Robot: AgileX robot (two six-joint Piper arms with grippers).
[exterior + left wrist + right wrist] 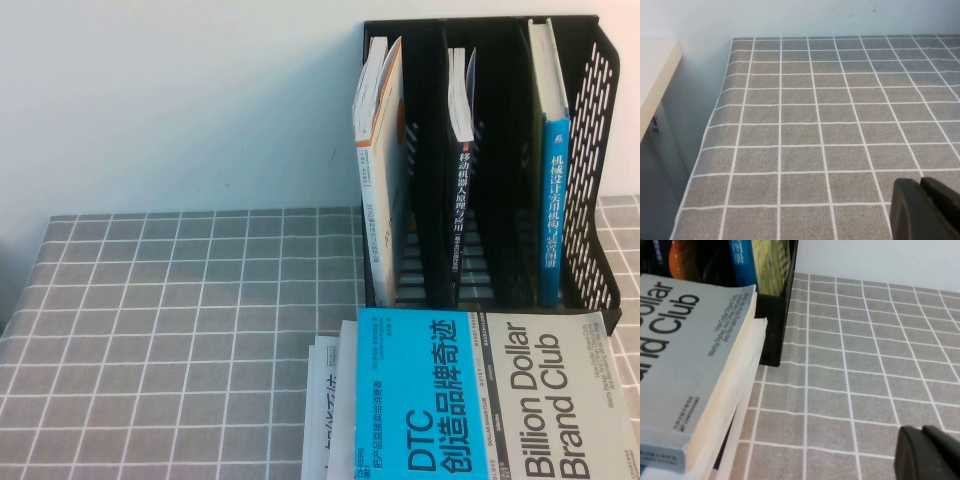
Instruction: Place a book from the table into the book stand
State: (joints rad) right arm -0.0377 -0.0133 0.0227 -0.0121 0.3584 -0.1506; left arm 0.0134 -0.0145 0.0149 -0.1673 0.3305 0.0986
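One book [480, 395] with a blue and grey-white cover is lying flat on the tabletop [190, 330], on top of a stack, directly in front of the stand [585, 150]. The stack is showing at least two more items beneath it: white page edges are protruding at its left side [325, 410]. The exact stack count cannot be determined.

One black stand is sitting upright at the rear of the tabletop, against the wall. It is offering three slots, and each slot is holding one upright volume: a white book [385, 150] in the left slot, a dark-spined book [462, 190] in the middle slot, and a blue-spined book [555, 190] in the right slot.

The left tool [926, 210] is hovering over bare tabletop cloth, well apart from the books, with its fingers closed on nothing.

The right tool [930, 455] is hovering over the cloth near the right side of the stack and the stand's base. Its fingers are closed on nothing.
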